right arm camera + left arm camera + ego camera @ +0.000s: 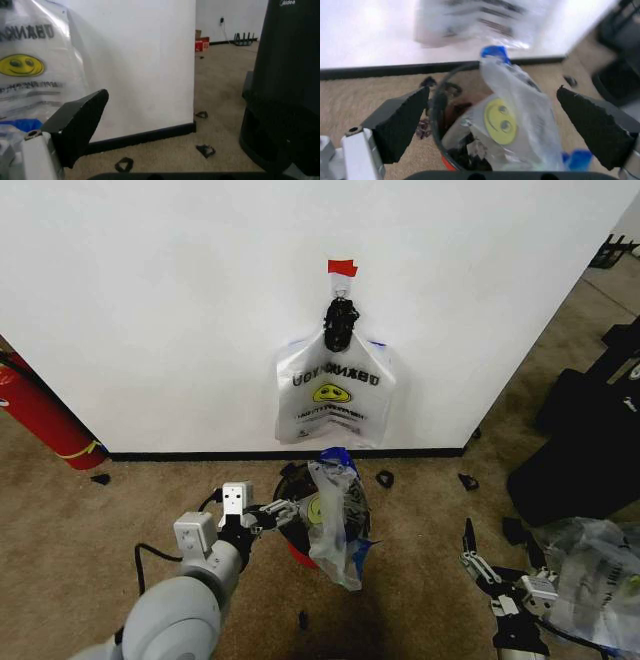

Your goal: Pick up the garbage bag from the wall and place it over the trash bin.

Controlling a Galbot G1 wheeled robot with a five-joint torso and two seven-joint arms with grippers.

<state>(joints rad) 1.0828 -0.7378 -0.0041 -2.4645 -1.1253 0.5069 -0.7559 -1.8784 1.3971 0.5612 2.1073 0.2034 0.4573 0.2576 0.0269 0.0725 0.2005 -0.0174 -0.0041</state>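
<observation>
1. Low at the right, the right pincer (478, 563) rests spread and empty.
2. The left pincer (283, 513) gapes wide and empty beside the trash bin (292, 532), draped with a smiley bag (335, 525).
3. Beyond, the garbage bag (336, 393) hangs on the wall (180, 310).

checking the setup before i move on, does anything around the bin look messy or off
Yes. A smiley-face bag droops crumpled down one side of the trash bin rather than lining it. Small dark scraps litter the carpet by the wall. Another garbage bag hangs on the wall hook.
</observation>
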